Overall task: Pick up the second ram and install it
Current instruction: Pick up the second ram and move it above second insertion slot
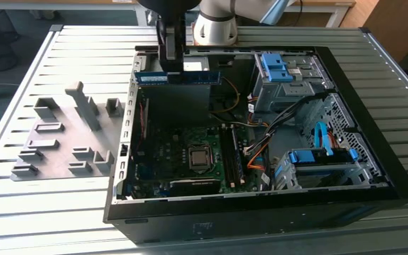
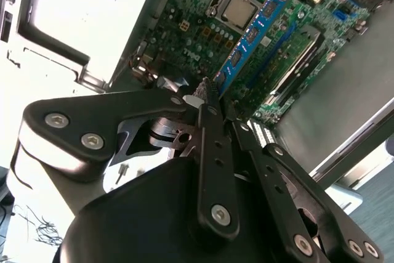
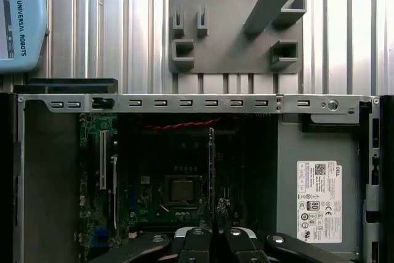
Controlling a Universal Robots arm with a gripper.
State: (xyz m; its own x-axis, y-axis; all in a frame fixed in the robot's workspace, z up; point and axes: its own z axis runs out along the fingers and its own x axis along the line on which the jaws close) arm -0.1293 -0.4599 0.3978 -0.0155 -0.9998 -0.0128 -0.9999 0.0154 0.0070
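Note:
The second ram (image 1: 178, 77), a blue stick, hangs level above the back of the open computer case (image 1: 261, 210). My gripper (image 1: 173, 70) is shut on its upper edge. In the second wrist view the ram (image 2: 253, 30) runs out from between the black fingers (image 2: 208, 129), over the motherboard (image 2: 197, 35). In the first wrist view the ram (image 3: 211, 164) shows edge-on just right of the processor socket (image 3: 181, 190), with the gripper (image 3: 212, 226) below it. The memory slots (image 1: 232, 159) lie on the motherboard (image 1: 176, 154), to the exterior view's right of the socket (image 1: 200, 157).
A grey plate with plastic blocks (image 1: 62, 143) lies on the slatted table at the exterior view's left of the case. Blue drive brackets (image 1: 275, 66), a drive cage (image 1: 321, 164) and loose cables (image 1: 261, 143) fill the case's other side. The case's metal rim (image 3: 197, 103) crosses the first wrist view.

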